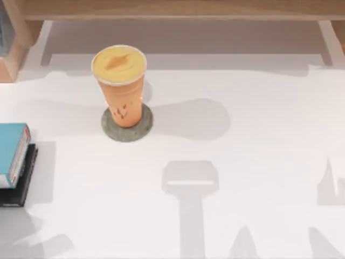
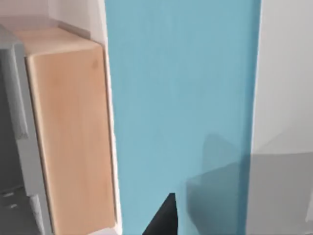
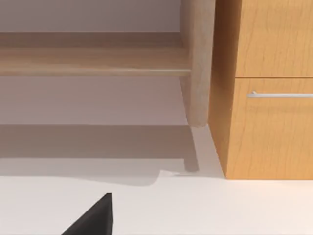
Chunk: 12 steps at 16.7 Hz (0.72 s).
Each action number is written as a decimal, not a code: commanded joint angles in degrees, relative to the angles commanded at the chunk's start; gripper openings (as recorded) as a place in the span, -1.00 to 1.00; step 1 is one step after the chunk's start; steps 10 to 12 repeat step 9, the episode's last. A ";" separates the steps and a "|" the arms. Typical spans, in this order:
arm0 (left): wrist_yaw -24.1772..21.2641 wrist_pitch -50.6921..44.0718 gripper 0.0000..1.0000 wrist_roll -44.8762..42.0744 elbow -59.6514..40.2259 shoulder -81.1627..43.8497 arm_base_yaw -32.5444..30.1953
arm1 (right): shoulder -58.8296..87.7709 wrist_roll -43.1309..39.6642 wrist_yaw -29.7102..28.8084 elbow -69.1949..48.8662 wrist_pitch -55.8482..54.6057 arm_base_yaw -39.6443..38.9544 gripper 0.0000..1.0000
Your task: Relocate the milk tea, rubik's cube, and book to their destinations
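Left end effector [image 2: 164, 220] mostly cropped, above book [image 2: 181, 98]

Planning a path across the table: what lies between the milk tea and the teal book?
Bare white tabletop, by the top view, between the milk tea on its coaster and the teal book.

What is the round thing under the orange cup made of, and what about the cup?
The coaster looks like matte stone or concrete: grey and speckled. The milk tea cup looks like smooth plastic or coated paper, with an even orange side and pale rim; which one is unclear.
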State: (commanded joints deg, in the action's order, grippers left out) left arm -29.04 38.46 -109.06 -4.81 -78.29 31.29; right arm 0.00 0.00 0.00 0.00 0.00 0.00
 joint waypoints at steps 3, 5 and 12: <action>0.00 0.00 0.96 0.00 0.00 0.00 0.00 | 0.00 0.00 0.00 0.00 0.00 0.00 1.00; 0.00 0.00 1.00 0.00 0.00 0.00 0.00 | 0.00 0.00 0.00 0.00 0.00 0.00 1.00; 0.00 0.00 1.00 0.00 0.00 0.00 0.00 | 0.00 0.00 0.00 0.00 0.00 0.00 1.00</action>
